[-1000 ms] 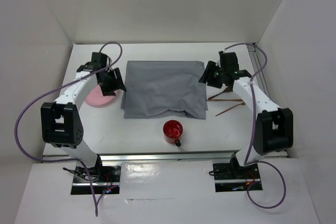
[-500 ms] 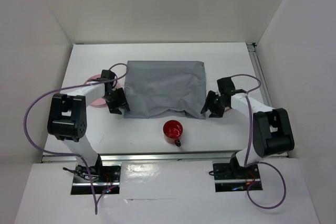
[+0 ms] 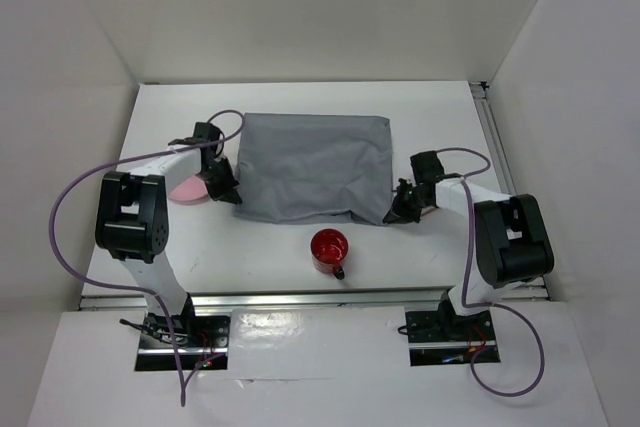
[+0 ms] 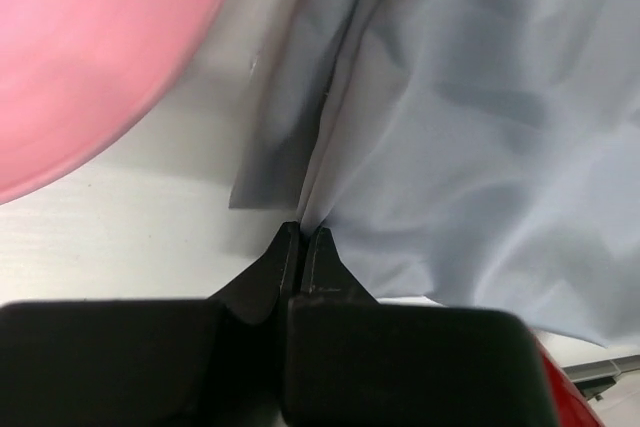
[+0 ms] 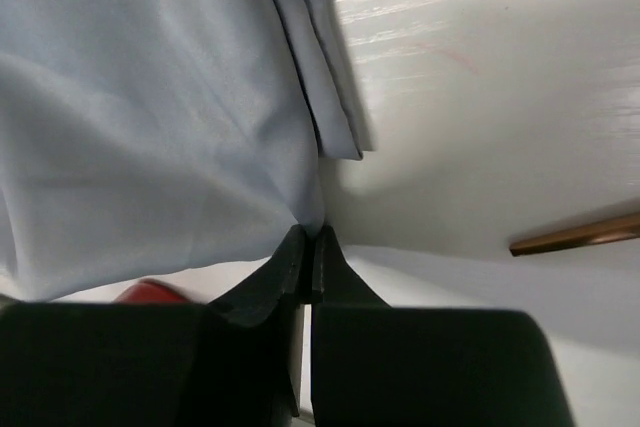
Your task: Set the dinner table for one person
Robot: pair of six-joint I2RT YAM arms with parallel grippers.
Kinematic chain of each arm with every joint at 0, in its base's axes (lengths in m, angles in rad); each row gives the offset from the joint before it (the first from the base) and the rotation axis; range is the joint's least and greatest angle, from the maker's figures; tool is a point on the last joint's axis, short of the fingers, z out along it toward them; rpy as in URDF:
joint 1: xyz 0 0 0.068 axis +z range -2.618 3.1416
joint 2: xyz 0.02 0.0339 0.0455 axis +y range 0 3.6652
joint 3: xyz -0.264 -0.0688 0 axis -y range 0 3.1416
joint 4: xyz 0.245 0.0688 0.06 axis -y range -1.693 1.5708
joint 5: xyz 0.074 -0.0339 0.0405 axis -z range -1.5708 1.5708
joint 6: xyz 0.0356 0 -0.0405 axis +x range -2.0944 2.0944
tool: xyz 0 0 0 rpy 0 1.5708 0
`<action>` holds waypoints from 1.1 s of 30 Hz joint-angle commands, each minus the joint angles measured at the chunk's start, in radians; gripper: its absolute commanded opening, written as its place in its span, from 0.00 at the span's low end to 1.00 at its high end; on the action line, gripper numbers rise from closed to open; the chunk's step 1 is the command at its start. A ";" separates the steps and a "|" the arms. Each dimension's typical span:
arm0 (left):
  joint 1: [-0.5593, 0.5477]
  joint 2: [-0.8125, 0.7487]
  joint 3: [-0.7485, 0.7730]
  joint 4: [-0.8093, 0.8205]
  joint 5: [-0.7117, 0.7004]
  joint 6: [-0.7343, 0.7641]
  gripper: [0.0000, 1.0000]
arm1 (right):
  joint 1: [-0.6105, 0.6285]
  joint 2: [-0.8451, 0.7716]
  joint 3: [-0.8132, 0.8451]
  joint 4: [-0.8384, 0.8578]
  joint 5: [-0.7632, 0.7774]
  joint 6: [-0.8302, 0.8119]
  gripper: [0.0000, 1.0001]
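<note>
A grey cloth lies creased in the middle of the white dinner table. My left gripper is shut on the cloth's near left corner; in the left wrist view its tips pinch a fold of the cloth. My right gripper is shut on the near right corner, and the right wrist view shows the tips closed on the cloth's edge. A pink plate sits just left of the cloth. A red mug stands in front of it.
A brown chopstick lies on the table to the right of my right gripper. The pink plate fills the upper left of the left wrist view. White walls close in the table, and a metal rail runs along its front.
Both arms came down to the cloth's near corners, and both grippers closed on the cloth there.
</note>
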 commanded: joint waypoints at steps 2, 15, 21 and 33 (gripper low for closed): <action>-0.001 -0.031 0.101 -0.091 -0.032 0.008 0.00 | -0.005 -0.040 0.062 -0.009 0.078 0.003 0.00; 0.008 -0.081 0.212 -0.160 -0.064 0.008 0.00 | -0.014 -0.135 0.195 -0.104 0.213 -0.006 0.00; 0.008 -0.071 0.143 -0.149 -0.076 0.008 0.00 | -0.014 -0.126 0.149 -0.095 0.202 -0.006 0.00; 0.008 -0.073 0.158 -0.128 -0.047 0.040 0.62 | -0.014 -0.176 0.127 -0.146 0.185 -0.050 0.59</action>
